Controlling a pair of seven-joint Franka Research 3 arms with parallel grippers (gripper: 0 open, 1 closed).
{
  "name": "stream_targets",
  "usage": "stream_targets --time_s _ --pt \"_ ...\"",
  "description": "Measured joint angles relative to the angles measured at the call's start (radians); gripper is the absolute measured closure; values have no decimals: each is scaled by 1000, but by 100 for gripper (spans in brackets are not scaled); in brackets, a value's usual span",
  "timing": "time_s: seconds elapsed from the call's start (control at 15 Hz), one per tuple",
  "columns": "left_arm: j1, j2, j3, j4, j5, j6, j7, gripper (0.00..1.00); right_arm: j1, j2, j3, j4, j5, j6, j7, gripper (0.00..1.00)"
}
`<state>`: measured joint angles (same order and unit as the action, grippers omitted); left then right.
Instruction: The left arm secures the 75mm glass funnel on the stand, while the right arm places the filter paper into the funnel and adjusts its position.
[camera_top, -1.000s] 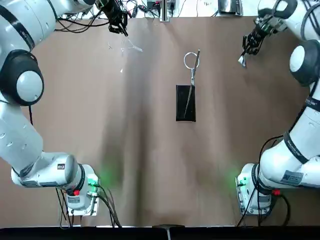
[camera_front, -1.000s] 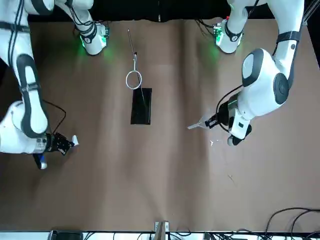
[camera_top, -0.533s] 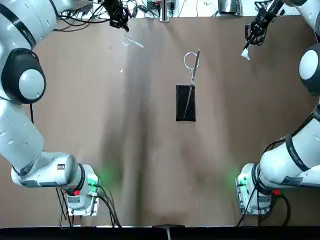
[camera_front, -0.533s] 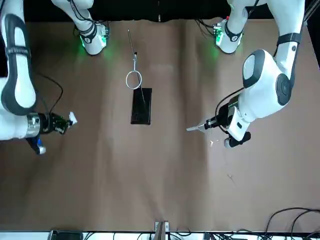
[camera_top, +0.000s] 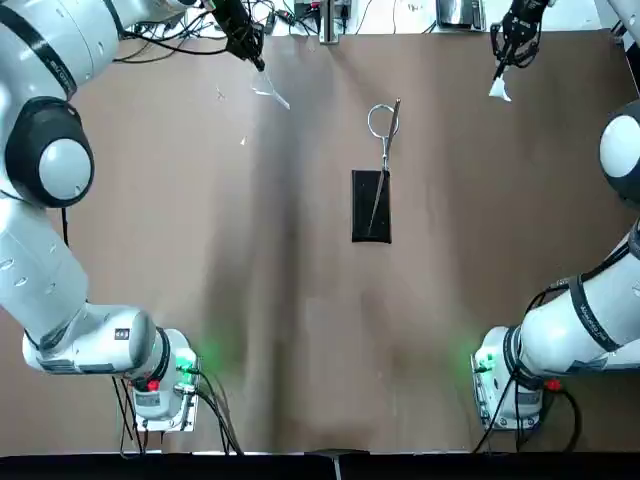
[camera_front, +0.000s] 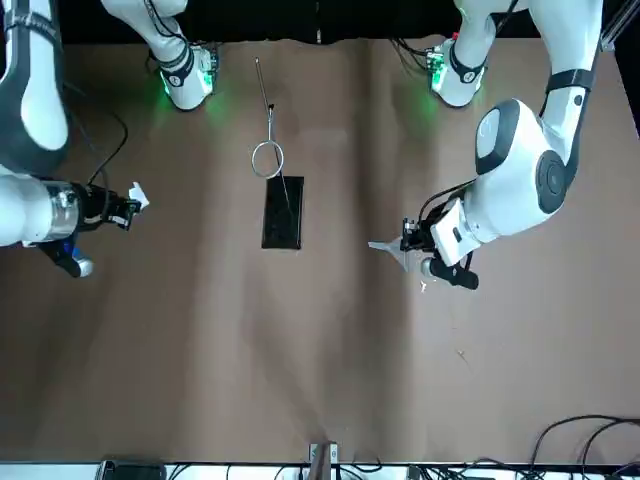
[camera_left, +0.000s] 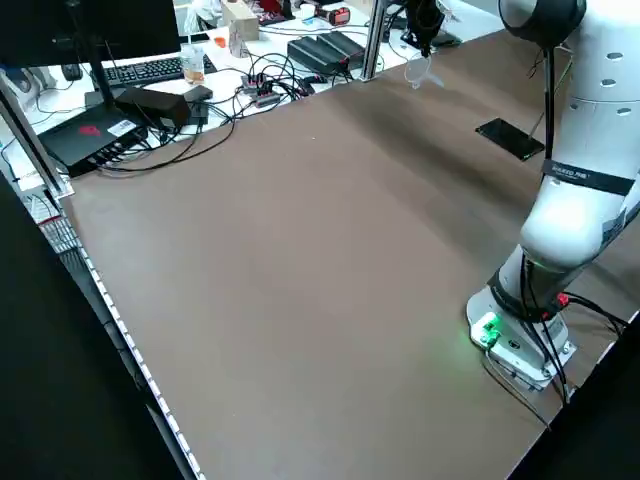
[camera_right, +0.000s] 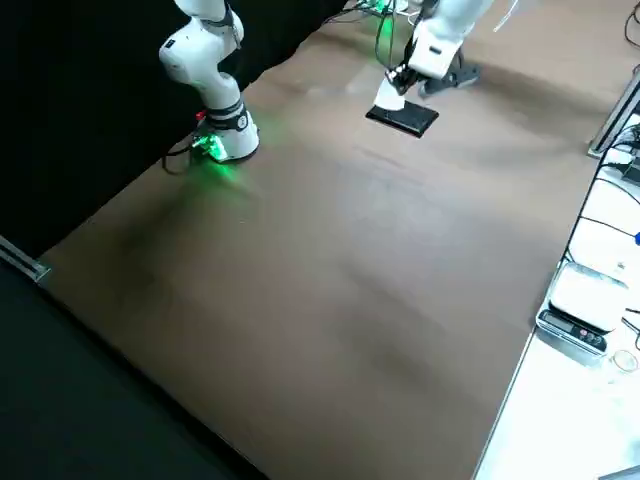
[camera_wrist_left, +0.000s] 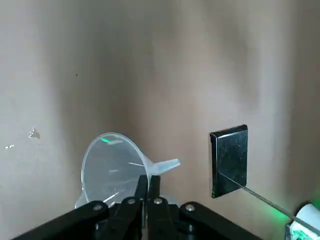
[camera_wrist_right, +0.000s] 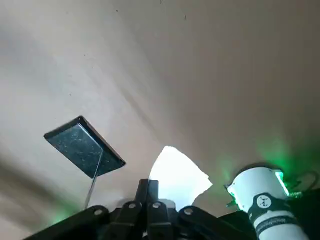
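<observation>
On the brown table (camera_top: 300, 330) there are two robot arms, one stand, one glass funnel and one piece of filter paper.

The stand (camera_top: 371, 205) sits near the middle of the table, toward the far edge: a flat black base plate with a thin rod leaning toward the far edge and ending in a small wire ring (camera_top: 381, 121). The ring holds nothing.

The left gripper (camera_top: 247, 45) is up toward the table's far edge, left of the middle. Its jaws are closed nearly together on the rim of the glass funnel (camera_wrist_left: 114, 167), as the left wrist view shows, with the cone tipped on its side and the short stem pointing out past the fingers. In the front view the funnel (camera_front: 388, 250) juts out from the gripper toward the stand, above the table and well apart from the ring.

The right gripper (camera_top: 510, 45) is near the far right corner of the table. Its jaws are pinched shut on the edge of the filter paper (camera_wrist_right: 177, 176), a white folded scrap that sticks out beyond the fingertips. In the top view the paper (camera_top: 499, 89) hangs just below the gripper, well apart from the stand.
</observation>
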<state>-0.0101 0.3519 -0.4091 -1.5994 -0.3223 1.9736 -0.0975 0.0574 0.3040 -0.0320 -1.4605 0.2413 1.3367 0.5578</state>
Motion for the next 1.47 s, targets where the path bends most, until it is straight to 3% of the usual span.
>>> stream_targets --time_s 0.33,1.07,1.47 --pt "-1 4 -12 1 0 -48 155 97 63 0 2 22 -9 -2 48 99" --pt "12 4 -30 11 0 -87 275 97 78 0 2 43 -9 -2 48 99" --pt "4 4 -36 43 0 -127 533 97 78 0 2 43 -9 -2 50 99"
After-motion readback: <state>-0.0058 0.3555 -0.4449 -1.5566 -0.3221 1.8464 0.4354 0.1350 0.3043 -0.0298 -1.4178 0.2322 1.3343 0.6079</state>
